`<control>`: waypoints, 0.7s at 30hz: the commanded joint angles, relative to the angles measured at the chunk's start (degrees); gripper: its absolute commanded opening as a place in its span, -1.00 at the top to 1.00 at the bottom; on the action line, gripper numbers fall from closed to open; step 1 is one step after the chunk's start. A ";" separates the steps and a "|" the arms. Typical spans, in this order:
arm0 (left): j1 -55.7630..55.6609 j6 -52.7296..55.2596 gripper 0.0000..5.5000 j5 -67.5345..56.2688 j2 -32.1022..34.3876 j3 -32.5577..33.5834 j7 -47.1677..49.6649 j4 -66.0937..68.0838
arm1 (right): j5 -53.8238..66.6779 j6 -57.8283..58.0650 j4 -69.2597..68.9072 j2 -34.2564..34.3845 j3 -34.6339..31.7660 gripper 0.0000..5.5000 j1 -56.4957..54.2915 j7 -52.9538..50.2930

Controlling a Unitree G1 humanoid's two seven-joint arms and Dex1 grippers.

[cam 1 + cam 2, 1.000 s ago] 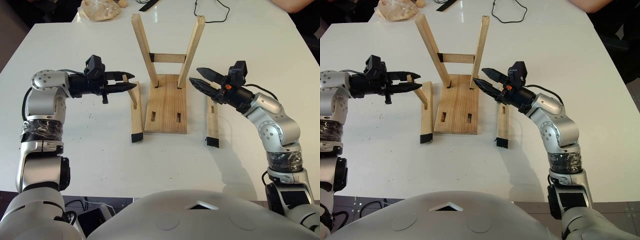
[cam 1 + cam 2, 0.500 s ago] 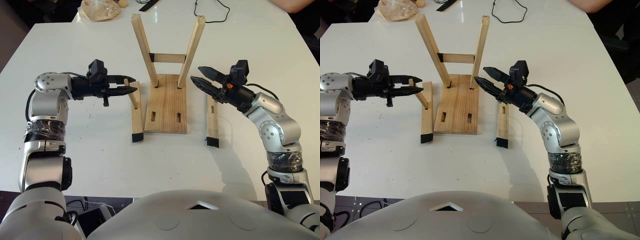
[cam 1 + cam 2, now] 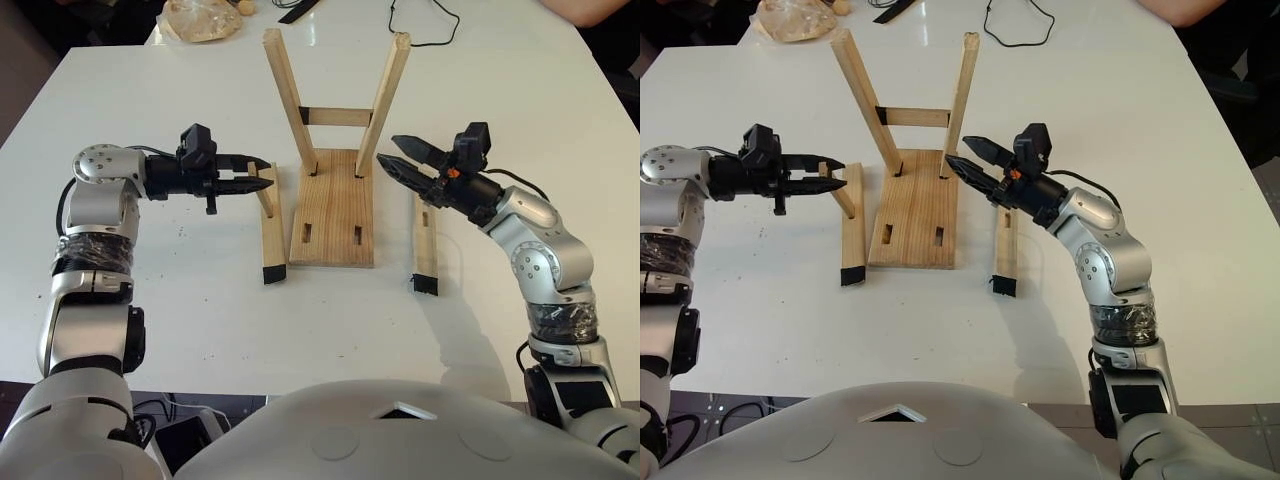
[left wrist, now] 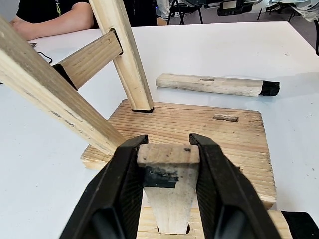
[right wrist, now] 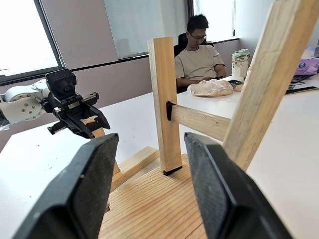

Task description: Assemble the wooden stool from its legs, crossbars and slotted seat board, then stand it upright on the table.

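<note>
Seat board (image 3: 330, 240) lies flat mid-tabletop (image 3: 180, 300), with a left leg (image 3: 289, 100) and a right leg (image 3: 384, 100) slotted into its far end, joined by a crossbar (image 3: 338, 116). Left tool (image 3: 262, 175) pinches a short crossbar (image 4: 167, 189) standing in a loose leg (image 3: 271, 240) lying left of the board. Right tool (image 3: 388, 151), fingers spread, hovers near the right leg. Another loose leg (image 3: 425, 240) lies right of the board.

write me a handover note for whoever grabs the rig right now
Left gripper: shut on the short crossbar plugged into the loose leg lying left of the seat board.
Right gripper: open, empty, beside the right standing leg.
Done: two legs joined by a crossbar stand in the board's far slots.
Left: fit both loose legs, the second loose leg lying right of the board, into the near slots; stand the stool upright.
</note>
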 commanded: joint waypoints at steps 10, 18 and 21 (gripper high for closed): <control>-0.45 -2.02 0.52 9.95 -1.06 -4.89 7.92 13.38 | -0.80 -0.07 -1.41 2.00 -0.06 0.12 2.30 -2.83; 4.07 -1.04 0.12 11.93 9.07 -1.86 8.42 -1.55 | -0.87 -1.70 -3.31 5.12 -1.58 0.12 6.17 -7.49; 11.80 0.47 0.12 11.40 12.69 0.96 9.70 -10.32 | -0.91 -2.08 -4.45 6.44 -1.05 0.12 8.24 -8.63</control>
